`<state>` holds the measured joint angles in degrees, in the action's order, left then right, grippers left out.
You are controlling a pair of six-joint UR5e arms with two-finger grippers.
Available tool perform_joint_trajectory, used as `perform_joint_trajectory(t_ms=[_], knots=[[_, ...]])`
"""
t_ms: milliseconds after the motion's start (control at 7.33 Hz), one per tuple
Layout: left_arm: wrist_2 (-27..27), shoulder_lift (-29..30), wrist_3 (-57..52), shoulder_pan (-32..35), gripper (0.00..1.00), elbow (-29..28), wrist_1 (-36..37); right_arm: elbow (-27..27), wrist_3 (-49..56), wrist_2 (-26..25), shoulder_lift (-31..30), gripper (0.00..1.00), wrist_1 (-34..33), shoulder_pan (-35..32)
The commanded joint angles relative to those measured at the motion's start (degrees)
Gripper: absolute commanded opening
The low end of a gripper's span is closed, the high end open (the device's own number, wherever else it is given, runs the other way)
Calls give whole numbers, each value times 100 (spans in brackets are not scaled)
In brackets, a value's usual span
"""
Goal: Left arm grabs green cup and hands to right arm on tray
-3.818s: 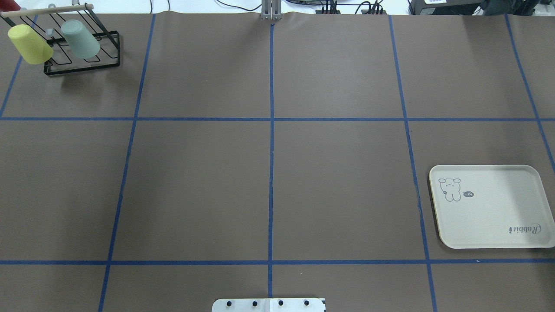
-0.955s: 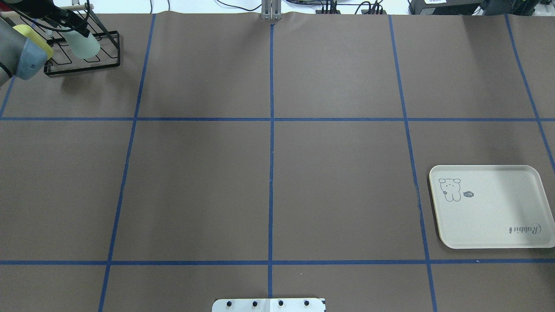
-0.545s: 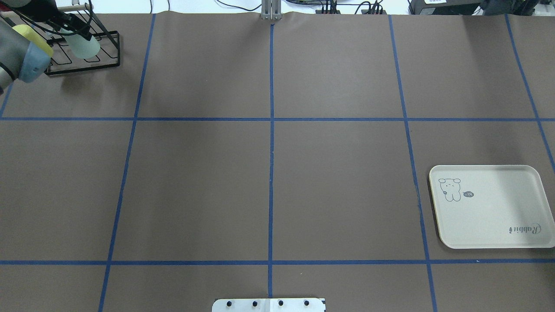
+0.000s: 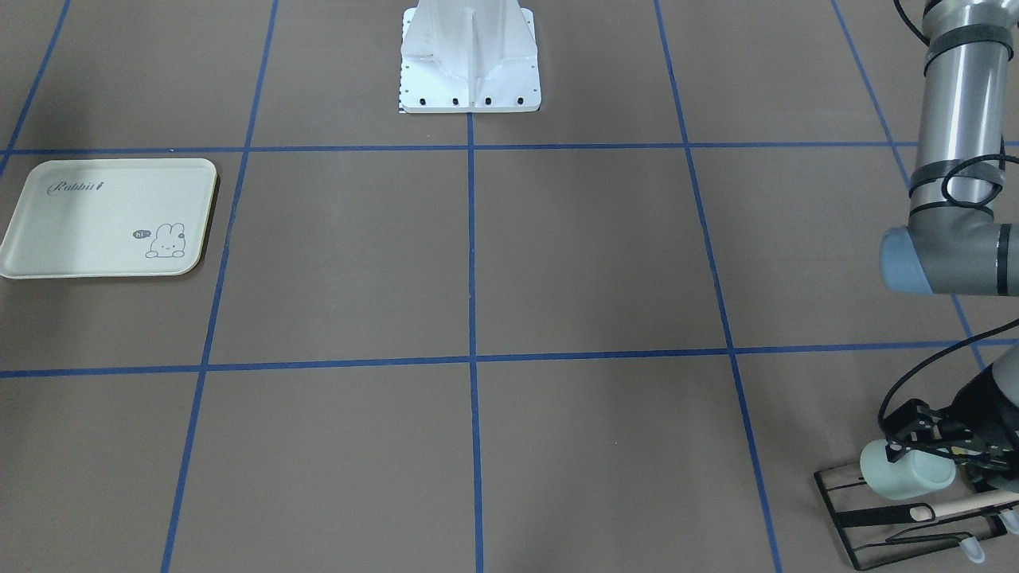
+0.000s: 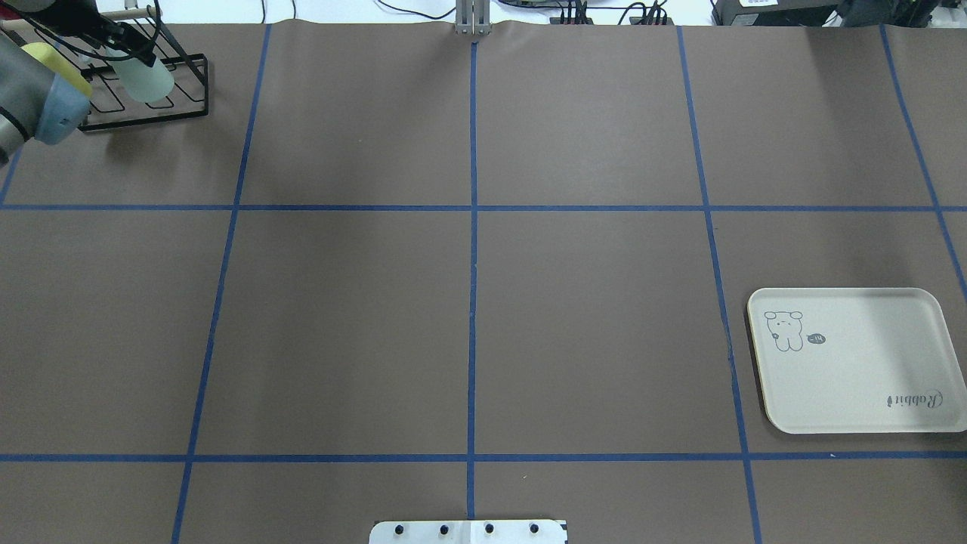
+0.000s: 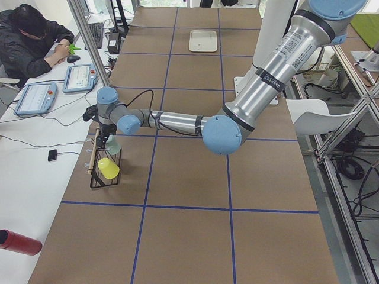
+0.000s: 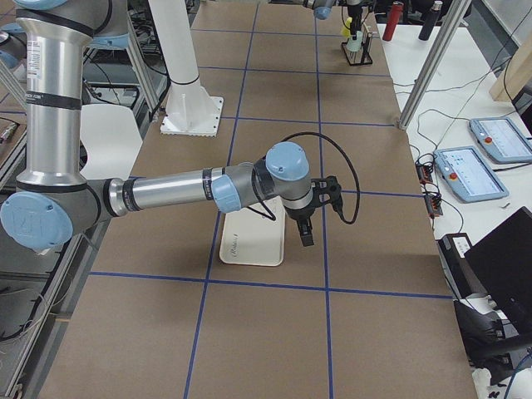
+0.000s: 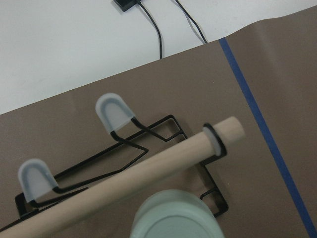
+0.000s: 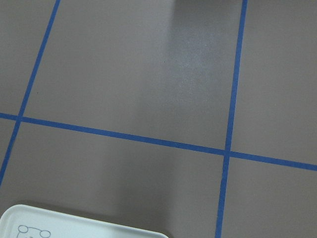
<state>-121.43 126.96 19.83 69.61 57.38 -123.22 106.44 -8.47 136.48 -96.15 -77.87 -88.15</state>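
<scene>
I find the green cup (image 4: 907, 476) upended and tilted on a prong of the wire rack (image 4: 872, 516). Its base sits directly under the left gripper (image 4: 930, 458), whose jaws stand spread across it. The wooden bar (image 8: 148, 171) and yellow cup (image 5: 51, 54) crowd it closely. The right gripper (image 7: 304, 233) hovers by the tray (image 5: 854, 393), well apart, and its jaws stand wide open.

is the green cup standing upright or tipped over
Tipped: the green cup lies slanted over the black wire rack, not standing on its base, with the left gripper at it.
</scene>
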Motion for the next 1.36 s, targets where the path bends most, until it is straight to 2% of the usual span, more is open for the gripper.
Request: perform_joint_trajectory(t_ms=[0,273,955,1091,1227], knots=[[32,13,3,0,86,-16,-9,0,-5,2,0,100,0,0],[32,22,3,0,79,-8,-9,0,4,2,0,100,0,0],[23,-22,12,-53,78,36,-26,0,-5,2,0,100,0,0],[23,-39,12,-61,73,36,-79,0,-5,2,0,100,0,0],[23,-48,12,-61,56,36,-79,0,-5,2,0,100,0,0]])
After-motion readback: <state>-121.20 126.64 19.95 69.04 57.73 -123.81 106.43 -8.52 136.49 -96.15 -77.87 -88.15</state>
